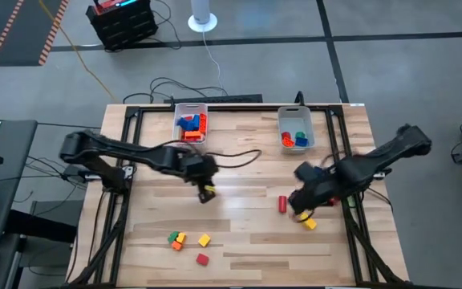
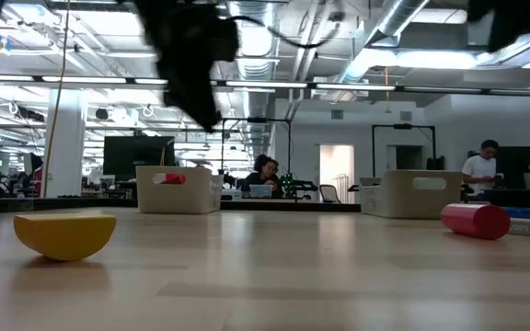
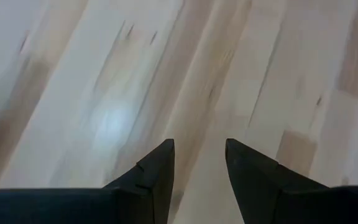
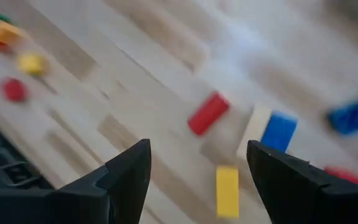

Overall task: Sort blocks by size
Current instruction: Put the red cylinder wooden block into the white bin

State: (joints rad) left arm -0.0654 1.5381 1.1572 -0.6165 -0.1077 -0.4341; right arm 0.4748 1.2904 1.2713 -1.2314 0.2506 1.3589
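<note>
Left end effector [image 1: 206, 193] hovers mid-worktop [image 1: 239, 233], fingers closed on a small yellow block. Right end effector [image 1: 301, 210], fingers wide apart, hangs near a red block [image 1: 281, 204].

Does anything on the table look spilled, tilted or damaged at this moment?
Nothing stands out. The left opaque grey plastic bin and the right opaque grey plastic bin sit squarely at the far edge of the wooden table. The loose toy blocks, such as the red bar-shaped block, are scattered but simply not yet sorted.
</note>
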